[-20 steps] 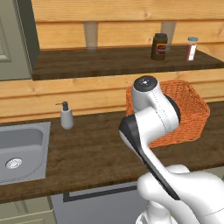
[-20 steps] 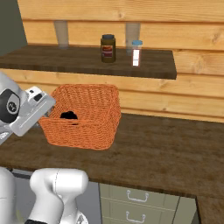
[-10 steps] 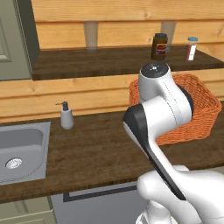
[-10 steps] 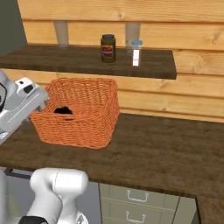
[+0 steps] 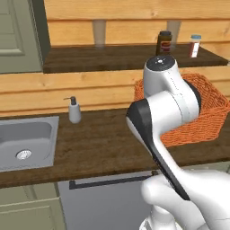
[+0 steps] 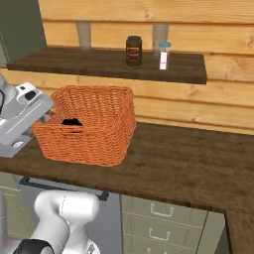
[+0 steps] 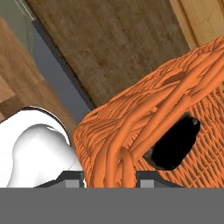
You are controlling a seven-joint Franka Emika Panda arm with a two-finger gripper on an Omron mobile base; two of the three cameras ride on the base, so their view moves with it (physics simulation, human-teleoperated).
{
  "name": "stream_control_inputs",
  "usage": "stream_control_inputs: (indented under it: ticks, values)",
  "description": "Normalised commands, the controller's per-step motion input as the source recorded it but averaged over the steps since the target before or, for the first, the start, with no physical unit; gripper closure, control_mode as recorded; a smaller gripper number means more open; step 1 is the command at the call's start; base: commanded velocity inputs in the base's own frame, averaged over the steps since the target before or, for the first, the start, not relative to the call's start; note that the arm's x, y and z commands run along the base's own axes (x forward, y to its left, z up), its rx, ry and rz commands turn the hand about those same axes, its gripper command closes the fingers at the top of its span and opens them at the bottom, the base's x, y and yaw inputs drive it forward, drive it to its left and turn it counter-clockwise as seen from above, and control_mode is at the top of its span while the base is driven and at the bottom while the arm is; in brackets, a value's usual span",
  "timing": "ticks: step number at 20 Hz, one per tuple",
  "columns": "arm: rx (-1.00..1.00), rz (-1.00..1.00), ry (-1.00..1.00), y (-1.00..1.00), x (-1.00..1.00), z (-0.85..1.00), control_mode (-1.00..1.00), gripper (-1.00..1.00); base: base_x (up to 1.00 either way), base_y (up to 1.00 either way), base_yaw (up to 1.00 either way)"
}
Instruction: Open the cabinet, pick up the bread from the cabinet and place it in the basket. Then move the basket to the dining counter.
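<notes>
Two small dark fingertips at the bottom of the hand view straddled the rim of the squarish orange woven wicker basket, and the gripper was clamped narrowly on that wall, one finger inside and one outside. In the right base view the white hand sat at the left edge of the frame, pressed against the basket's left wall. The small dark rounded lump of bread lay inside the basket, right of centre in the hand view, and showed as a dark patch low against the inner wall in the right base view. So the bread step looked done, and the step in hand was, by my judgement, carrying the basket off toward the dining counter.

The basket sat over the dark wood worktop, in the centre left of the right base view and at the right of the left base view, half hidden by the white arm. Whether its bottom touched the worktop could not be told.

To do the move well, the grip on a single wall should stay firm and the basket be kept level (a one-sided hold invites tilting), so the bread does not roll out. Lifting clear of the worktop before any sideways travel would avoid dragging, and the path should stay away from the wooden shelf above, where a dark brown jar with a black lid and a small white bottle stood.
</notes>
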Motion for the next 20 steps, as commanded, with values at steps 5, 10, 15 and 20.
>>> stream_control_inputs:
  ticks: [5, 10, 15, 20]
  values:
    - [0.00, 0.00, 0.00, 0.00, 0.00, 0.00, 1.00, 1.00, -0.39, 0.51, 0.57]
    - [0.00, 0.00, 0.00, 0.00, 0.00, 0.00, 1.00, 1.00, -0.21, 0.55, 0.71]
    - [0.00, 0.00, 0.00, 0.00, 0.00, 0.00, 1.00, 1.00, -0.04, 0.64, 0.82]
    - [0.00, 0.00, 0.00, 0.00, 0.00, 0.00, 1.00, 1.00, 0.00, 0.67, 0.86]
